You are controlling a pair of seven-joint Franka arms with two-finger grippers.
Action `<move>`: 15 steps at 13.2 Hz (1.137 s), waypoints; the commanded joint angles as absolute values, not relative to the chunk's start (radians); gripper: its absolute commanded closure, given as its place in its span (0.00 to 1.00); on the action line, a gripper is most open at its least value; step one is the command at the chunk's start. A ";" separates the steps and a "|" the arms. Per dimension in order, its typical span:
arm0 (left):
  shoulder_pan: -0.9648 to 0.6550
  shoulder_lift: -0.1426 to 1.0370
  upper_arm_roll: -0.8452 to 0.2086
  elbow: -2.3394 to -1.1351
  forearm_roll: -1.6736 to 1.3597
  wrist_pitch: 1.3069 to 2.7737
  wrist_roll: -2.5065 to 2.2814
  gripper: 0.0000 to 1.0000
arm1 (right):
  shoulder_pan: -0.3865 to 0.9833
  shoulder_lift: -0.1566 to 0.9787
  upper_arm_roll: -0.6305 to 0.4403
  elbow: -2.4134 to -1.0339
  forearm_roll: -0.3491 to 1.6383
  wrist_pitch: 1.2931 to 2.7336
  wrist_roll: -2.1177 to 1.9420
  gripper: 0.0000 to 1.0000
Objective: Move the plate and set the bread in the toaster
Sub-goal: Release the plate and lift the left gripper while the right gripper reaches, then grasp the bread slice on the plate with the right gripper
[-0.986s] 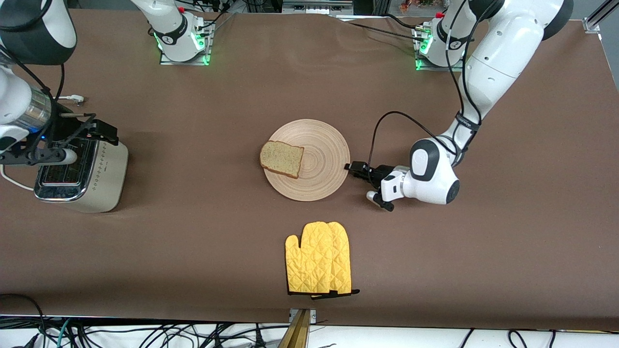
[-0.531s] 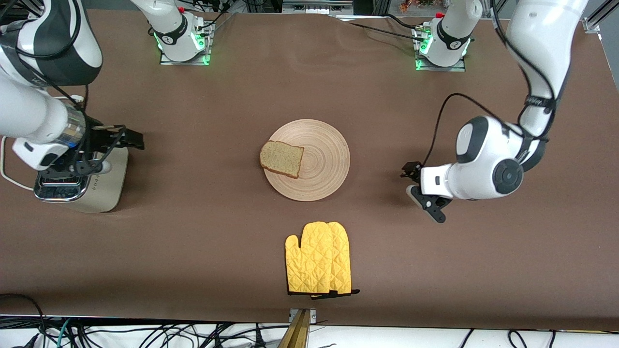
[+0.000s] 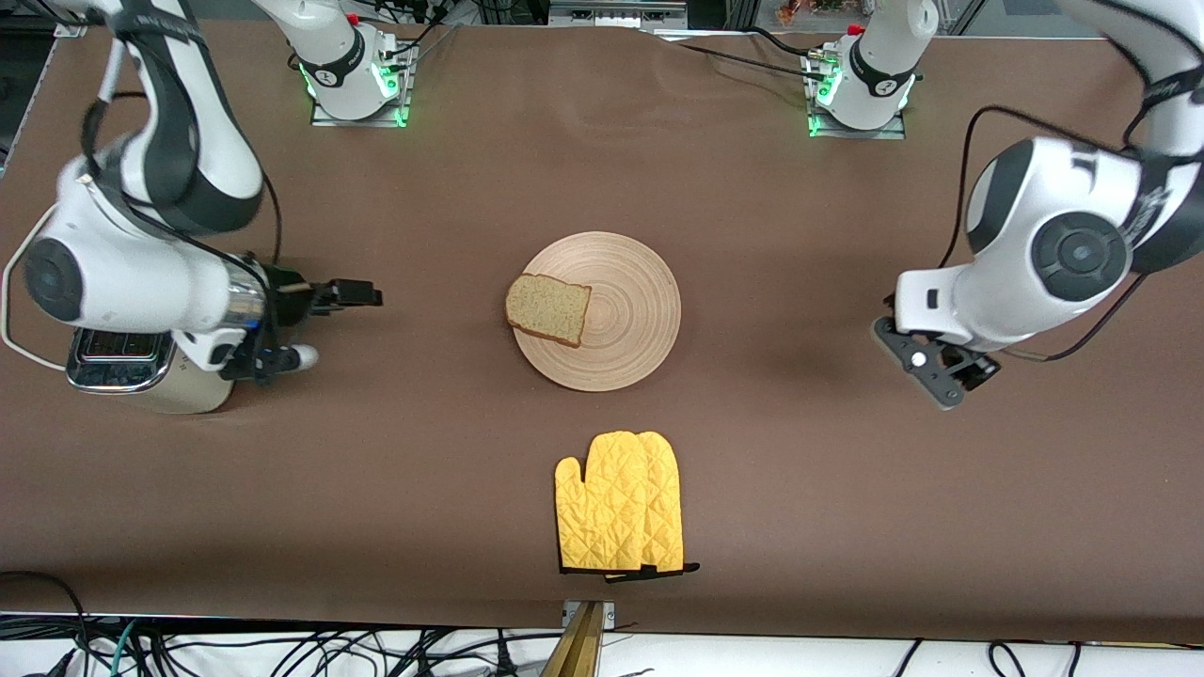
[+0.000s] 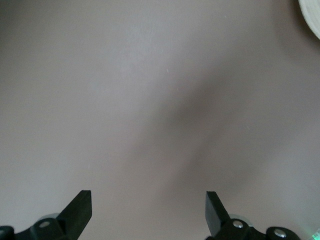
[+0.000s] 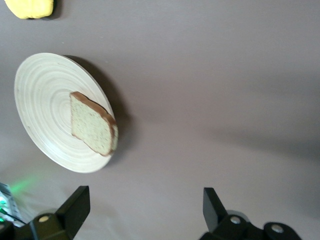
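Hovering with fingers spread and nothing held, both grippers are seen over bare tabletop.

The right gripper (image 3: 324, 324) is raised over the table beside the toaster (image 3: 150, 371), which is set near the table edge at the right arm's end; the left gripper (image 3: 926, 367) is raised near the left arm's end. At mid-table, the bread (image 3: 548, 309) is laid on the plate (image 3: 625, 310), overhanging its rim. An oven mitt (image 3: 619, 516) is placed nearer the front edge.

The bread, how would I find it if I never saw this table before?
Look for the round wooden plate in the middle of the brown table, with a yellow oven mitt nearer the front camera. The bread lies on the plate's edge toward the right arm's end: the only square, speckled brown slice with a dark crust.
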State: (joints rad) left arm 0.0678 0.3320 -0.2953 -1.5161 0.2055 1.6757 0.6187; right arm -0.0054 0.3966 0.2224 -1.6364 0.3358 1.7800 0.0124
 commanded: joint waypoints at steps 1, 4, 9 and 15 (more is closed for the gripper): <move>0.061 0.325 -0.293 -1.364 0.230 1.513 0.635 0.00 | 0.014 0.419 0.221 -1.718 0.466 1.876 0.017 0.00; 0.020 0.140 -0.195 -1.478 0.131 1.506 0.342 0.00 | 0.076 0.420 0.222 -1.857 0.502 2.082 0.017 0.00; -0.025 -0.043 -0.110 -1.705 0.014 1.616 0.029 0.00 | 0.106 0.452 0.301 -1.996 0.653 2.304 0.014 0.00; -0.014 -0.026 -0.107 -1.672 -0.026 1.621 0.034 0.00 | 0.106 0.494 0.348 -2.069 0.848 2.439 -0.089 0.00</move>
